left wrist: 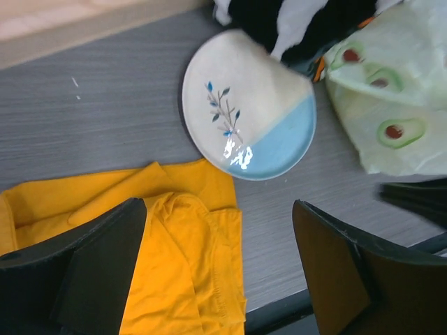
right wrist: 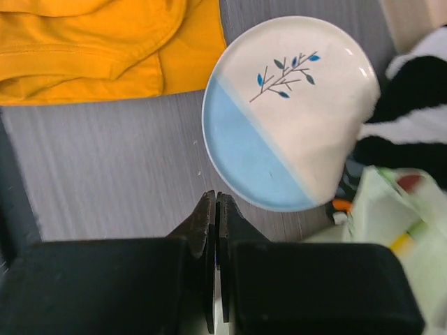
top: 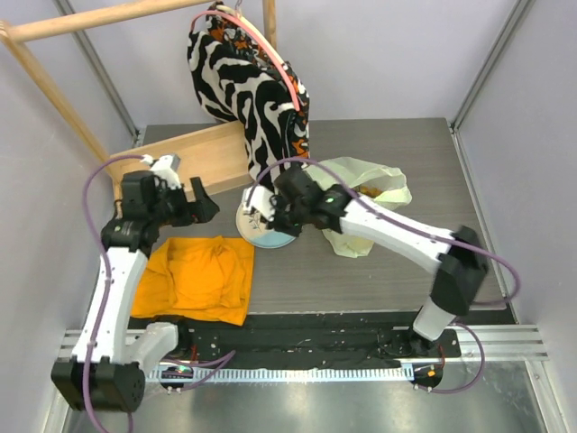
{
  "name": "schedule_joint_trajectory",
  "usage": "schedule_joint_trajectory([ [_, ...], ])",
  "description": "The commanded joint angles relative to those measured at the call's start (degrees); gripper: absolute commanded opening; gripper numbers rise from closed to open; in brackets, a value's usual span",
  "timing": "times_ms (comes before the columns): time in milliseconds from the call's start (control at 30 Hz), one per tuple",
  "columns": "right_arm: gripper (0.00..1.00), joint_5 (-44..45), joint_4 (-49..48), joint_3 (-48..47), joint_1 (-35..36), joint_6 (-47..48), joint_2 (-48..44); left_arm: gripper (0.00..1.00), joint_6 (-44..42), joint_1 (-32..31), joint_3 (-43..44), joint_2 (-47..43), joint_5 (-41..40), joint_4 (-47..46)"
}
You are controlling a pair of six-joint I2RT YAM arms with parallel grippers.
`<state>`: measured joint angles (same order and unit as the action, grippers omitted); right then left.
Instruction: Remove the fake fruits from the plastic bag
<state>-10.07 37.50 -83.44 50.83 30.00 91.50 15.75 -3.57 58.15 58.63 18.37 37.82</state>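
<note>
plastic bag just beside right hand

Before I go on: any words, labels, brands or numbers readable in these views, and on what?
None readable in any view.
On the plate: only a painted twig with blue leaves.
On the plastic bag: printed avocado pictures, no words.
On the zebra-patterned cloth bag and the orange cloth: no lettering visible.

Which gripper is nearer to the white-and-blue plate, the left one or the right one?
Right. The right gripper, shut, hangs right by the rim of the plate. The left gripper, open, is farther off to the plate's left, near the orange cloth.
</note>
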Motion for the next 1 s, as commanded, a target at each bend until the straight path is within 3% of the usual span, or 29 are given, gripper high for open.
schedule_joint_trajectory([
  [0, 0.01, 8.5, -12.2, 0.6, 0.9, 1.2, 10.7, 0.92, 2.7, 7.3, -0.8, -8.2, 10.5, -1.0],
  [33, 0.01, 8.7, -12.7, -0.7, 0.7, 1.3, 13.1, 0.91, 3.3, 10.7, -1.6, -9.1, 11.6, -2.0],
  [167, 0.01, 9.8, -12.6, -4.4, 0.7, 3.1, 23.6, 0.91, 3.2, 14.2, -2.7, -12.2, 14.4, -2.3],
  [367, 0.01, 11.5, -11.3, -2.9, 1.0, 4.0, 25.3, 0.91, 0.4, 14.3, -2.3, -15.5, 13.6, -0.9],
  [733, 0.01, 8.3, -7.6, 18.0, 4.1, 4.6, 15.9, 0.87, 1.0, 14.3, 2.4, -7.3, 16.2, -0.1],
  [967, 0.01, 7.1, -2.0, 28.1, 4.2, 3.0, 1.9, 0.84, 3.1, 14.1, 2.2, -3.4, 16.8, -0.9],
])
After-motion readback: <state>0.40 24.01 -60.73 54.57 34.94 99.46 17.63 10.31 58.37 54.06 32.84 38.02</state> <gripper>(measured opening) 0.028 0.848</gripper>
